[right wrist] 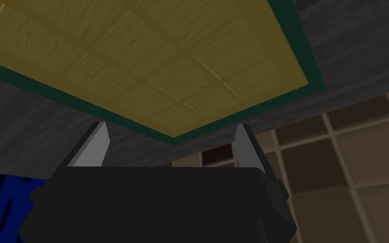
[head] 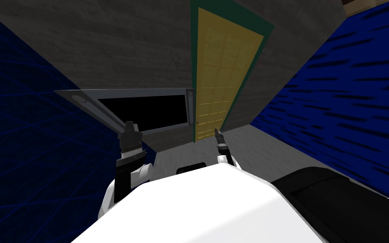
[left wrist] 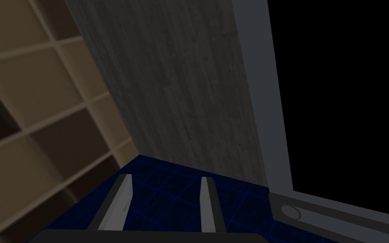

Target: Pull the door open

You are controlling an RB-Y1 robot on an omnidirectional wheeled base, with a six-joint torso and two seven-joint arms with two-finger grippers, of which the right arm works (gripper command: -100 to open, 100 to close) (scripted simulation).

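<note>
the door (head: 223, 71) is yellow and panelled, shut flush in its green frame (head: 194, 50), and it stands ahead of my right hand (head: 217, 133), apart from it with bare floor between. that hand is released: in its own view the two fingers stand wide with nothing between them, aimed at the door's upper panels and the grey wall (right wrist: 41, 126) above them.

my judgement is that the step is the reach to the handle (head: 198, 121). i think that is the small mark on the door's edge, just ahead of the right hand and a little to its left, but it is too small to be sure of its shape. to do this well i would go in with the fingers spread, bring the handle squarely between them, and confirm it in the wrist view before clenching, since closing early would catch the flat panel or the frame. if the handle is on that edge, the hinges are likely on the far one, so the pull should follow an arc back toward me and to the right, with my body backing off to make room for the swing.

my left hand (head: 129, 124) is also released and holding nothing, close to a grey frame (left wrist: 257, 84) around a black area (head: 147, 112); it should stay out of the way.
</note>
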